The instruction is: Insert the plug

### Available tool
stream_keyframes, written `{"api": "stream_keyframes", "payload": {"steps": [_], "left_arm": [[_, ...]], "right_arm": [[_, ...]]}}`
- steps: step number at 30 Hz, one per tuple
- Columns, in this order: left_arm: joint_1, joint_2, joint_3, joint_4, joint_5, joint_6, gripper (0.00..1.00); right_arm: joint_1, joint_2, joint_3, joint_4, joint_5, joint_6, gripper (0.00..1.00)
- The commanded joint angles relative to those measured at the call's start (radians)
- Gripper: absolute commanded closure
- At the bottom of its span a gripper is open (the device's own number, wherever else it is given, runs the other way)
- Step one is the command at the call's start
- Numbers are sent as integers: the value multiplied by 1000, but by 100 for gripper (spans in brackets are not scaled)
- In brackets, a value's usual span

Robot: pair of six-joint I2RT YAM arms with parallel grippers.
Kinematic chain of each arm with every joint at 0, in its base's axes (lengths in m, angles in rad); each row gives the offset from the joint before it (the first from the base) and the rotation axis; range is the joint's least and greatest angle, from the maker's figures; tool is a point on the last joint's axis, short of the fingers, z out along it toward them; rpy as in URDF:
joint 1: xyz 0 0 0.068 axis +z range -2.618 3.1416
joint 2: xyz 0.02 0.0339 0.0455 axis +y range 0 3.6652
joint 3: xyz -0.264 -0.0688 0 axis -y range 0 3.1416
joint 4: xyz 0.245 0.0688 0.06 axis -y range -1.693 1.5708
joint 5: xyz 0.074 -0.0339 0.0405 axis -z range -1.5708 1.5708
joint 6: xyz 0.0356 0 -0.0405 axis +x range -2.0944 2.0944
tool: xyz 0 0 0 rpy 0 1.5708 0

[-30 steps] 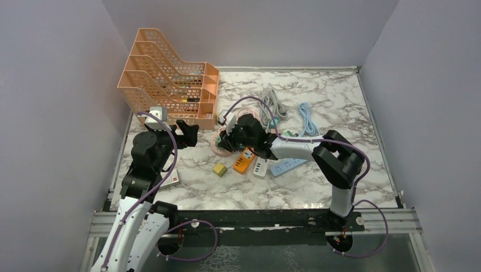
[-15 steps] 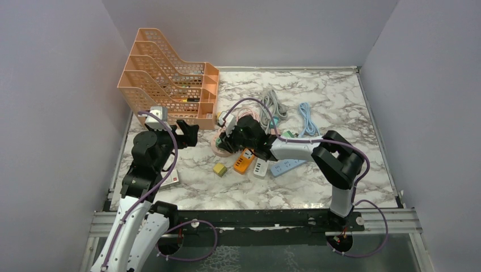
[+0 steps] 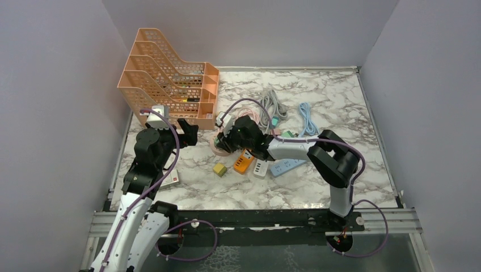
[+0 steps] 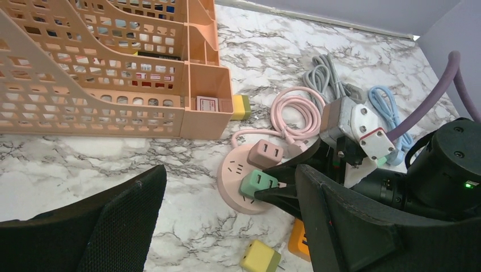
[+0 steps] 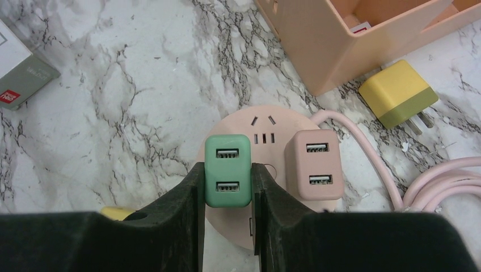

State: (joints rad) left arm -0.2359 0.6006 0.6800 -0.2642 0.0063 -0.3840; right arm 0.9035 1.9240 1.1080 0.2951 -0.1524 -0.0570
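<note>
My right gripper (image 5: 228, 177) is shut on a green two-port USB plug (image 5: 227, 170), one finger on each side. The plug stands on the round pink socket hub (image 5: 266, 127), next to a pink plug (image 5: 313, 164) seated in the hub. I cannot tell how deep the green plug sits. In the top view the right gripper (image 3: 227, 141) is over the hub (image 3: 218, 146) at the table's middle left. My left gripper (image 4: 230, 175) is open and empty, above the table left of the hub; the green plug (image 4: 258, 184) shows between its fingers.
A peach file organiser (image 3: 170, 85) stands at the back left. A yellow plug (image 3: 220, 169), orange (image 3: 244, 161), white (image 3: 261, 167) and blue (image 3: 288, 165) power strips lie near the hub. Grey (image 3: 272, 102) and blue (image 3: 307, 119) cables lie behind. A small box (image 3: 170, 178) sits by the left arm.
My right gripper has shifted slightly left and toward the front with the green plug, over the pink hub. The left arm has moved only a little.
</note>
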Motion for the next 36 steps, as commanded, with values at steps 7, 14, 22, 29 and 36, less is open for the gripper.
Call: {"api": "stream_keyframes", "payload": {"steps": [7,14,22,29,36], "left_arm": [[0,-22,4,1,-30,-5,14],[0,-20,8,-9,-43,-2,14],[0,-6,45,-37,-93,-24,14],[0,18,98,-96,-92,-41,13],[0,51,165,-191,-96,-63,13]], "right_arm": [[51,207,-30,-311,108,72,99],[115,292,33,-470,276,137,99],[117,320,32,-519,292,213,99],[118,167,198,-563,187,334,76],[118,96,502,-726,244,329,52]]}}
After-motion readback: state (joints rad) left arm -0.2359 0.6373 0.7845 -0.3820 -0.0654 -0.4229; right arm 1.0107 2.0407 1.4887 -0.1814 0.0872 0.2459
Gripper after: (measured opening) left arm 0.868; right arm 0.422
